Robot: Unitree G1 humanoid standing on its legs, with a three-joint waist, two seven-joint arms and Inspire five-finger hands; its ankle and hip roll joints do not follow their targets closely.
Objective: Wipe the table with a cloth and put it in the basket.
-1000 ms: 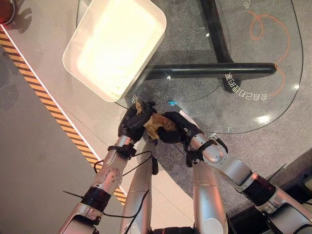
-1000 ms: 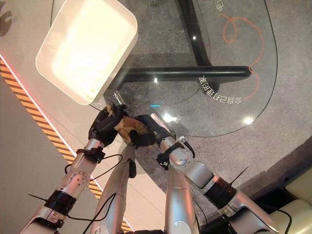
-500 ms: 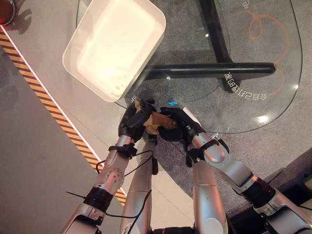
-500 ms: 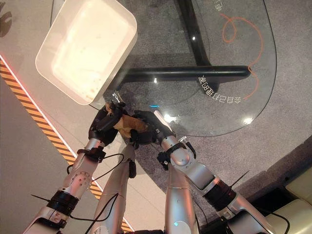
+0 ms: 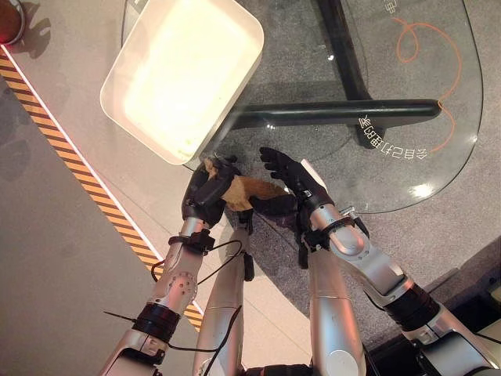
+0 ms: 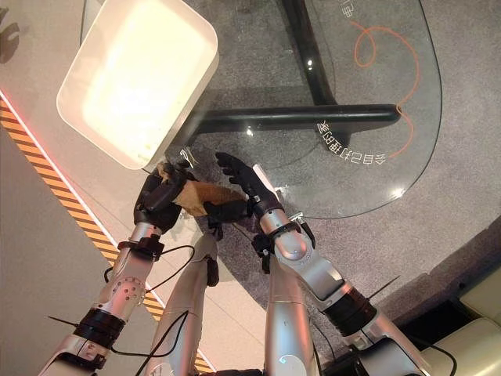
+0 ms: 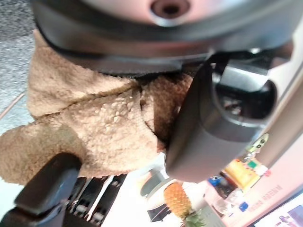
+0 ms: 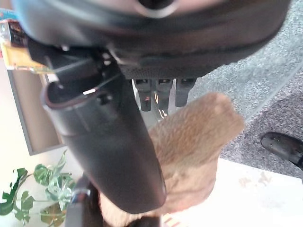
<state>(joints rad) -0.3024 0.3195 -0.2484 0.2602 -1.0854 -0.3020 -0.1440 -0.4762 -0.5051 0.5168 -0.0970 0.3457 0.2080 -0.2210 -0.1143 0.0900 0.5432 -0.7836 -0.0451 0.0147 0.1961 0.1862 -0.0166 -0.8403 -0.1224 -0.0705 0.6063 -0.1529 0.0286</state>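
Note:
A brown fuzzy cloth [image 5: 249,188] hangs in the air just off the near edge of the glass table [image 5: 407,102]. My left hand [image 5: 205,192] is shut on the cloth's left end; in the left wrist view the thumb [image 7: 208,123] curls against the cloth [image 7: 94,127]. My right hand [image 5: 288,172] is open beside it, fingers stretched out over the cloth's right end and thumb below it. In the right wrist view the cloth [image 8: 189,142] lies past the straight fingers. The white basket [image 5: 174,157] stands on the table's left end, just beyond both hands.
A black table leg and foot [image 5: 337,113] show through the glass. An orange scribble [image 5: 427,39] and some print mark the glass at the right. A yellow-black striped tape [image 5: 86,176] runs across the floor on the left.
My right hand has opened its fingers and let go of the cloth. The left hand keeps hold of it and has shifted a little to the left.

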